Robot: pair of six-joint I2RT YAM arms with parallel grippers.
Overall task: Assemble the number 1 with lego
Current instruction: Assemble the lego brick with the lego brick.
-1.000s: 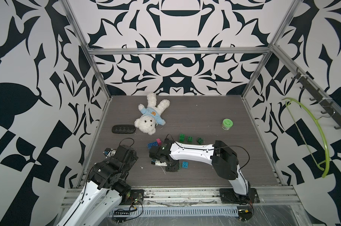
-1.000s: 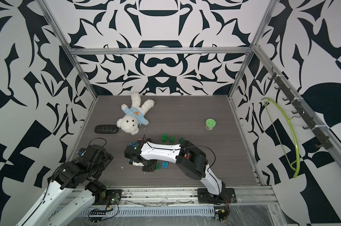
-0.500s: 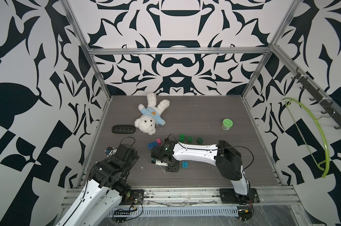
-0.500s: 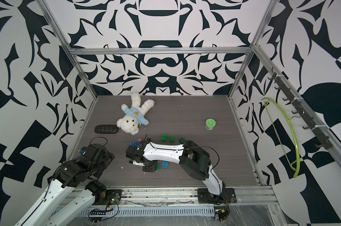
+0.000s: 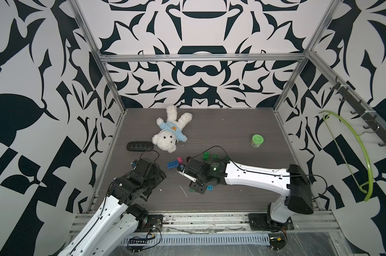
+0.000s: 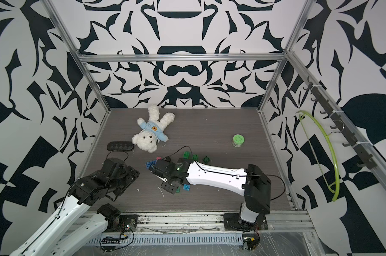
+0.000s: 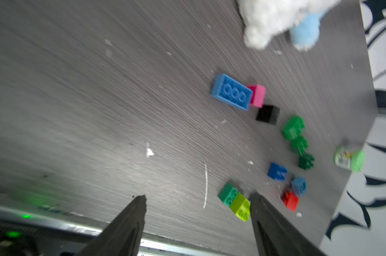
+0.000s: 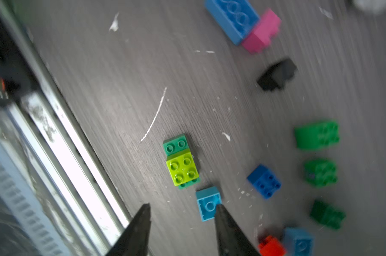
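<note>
White-and-black left arm (image 5: 112,212) folded up near its base, black left gripper (image 7: 197,196) jaws spread wide (nothing between them). Right arm (image 5: 258,177) stretched out low, right gripper (image 8: 182,205) jaws parted less, also empty.

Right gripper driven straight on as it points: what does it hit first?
Probably the lime brick stacked on a green brick, ahead of the right gripper; depth unclear. The light blue brick might get clipped too.

Lego bricks (image 7: 276,171): twelve. Four green bricks (image 8: 317,135), two blue bricks (image 8: 264,180), two light blue bricks (image 8: 208,202), one pink brick (image 8: 262,31), one black brick (image 8: 276,74), one red brick (image 8: 271,247), one lime brick (image 8: 182,169). One teddy bear (image 5: 168,135), one green-lidded jar (image 5: 257,140).
</note>
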